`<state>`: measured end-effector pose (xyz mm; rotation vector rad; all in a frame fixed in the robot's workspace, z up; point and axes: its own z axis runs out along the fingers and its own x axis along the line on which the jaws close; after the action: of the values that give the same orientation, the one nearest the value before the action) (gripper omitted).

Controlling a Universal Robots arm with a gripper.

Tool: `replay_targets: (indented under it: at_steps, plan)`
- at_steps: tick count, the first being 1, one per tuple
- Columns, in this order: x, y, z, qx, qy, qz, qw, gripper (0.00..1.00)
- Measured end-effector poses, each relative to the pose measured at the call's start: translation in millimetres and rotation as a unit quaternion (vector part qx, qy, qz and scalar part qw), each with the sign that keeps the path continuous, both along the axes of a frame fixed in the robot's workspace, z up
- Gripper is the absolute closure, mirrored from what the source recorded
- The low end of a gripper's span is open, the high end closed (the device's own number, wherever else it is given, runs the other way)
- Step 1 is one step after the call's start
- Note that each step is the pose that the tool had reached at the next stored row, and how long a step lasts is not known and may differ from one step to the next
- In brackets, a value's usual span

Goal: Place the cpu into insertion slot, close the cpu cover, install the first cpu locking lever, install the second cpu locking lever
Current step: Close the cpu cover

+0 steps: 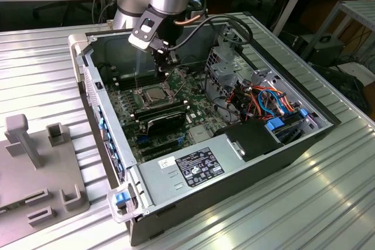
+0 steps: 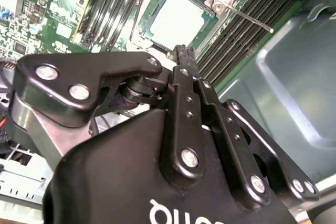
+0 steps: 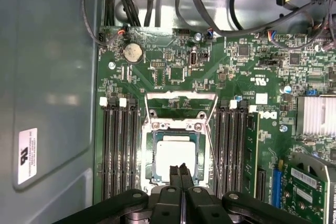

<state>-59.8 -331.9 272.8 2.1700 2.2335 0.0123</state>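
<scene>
Closed end effector [image 3: 181, 168] covers one edge of the cpu [image 3: 169, 153].

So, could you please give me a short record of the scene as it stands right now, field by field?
setting: open grey metal computer case on a ribbed metal table
cpu: small square silver-topped chip, seated in the socket on the green motherboard
cpu cover: thin grey metal hinged frame, looks raised, not down over the chip
locking lever: thin metal rod, unlatched beside the socket
end effector: black two-finger end effector, shut, holding nothing, close over the chip
</scene>
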Motion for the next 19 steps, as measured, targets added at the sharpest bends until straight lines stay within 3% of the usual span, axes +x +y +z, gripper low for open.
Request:
replay_targets:
  at_steps: [5, 11, 19]
  plan:
    - [8.4, 0.0, 1.4, -0.0001, 0.0000, 0.000, 1.00000, 0.89]
    - [30.0, 0.0, 1.4, -0.0001, 0.0005, 0.000, 1.00000, 0.89]
    - [39.1, 0.0, 1.7, -0.0001, 0.0007, 0.000, 1.00000, 0.89]
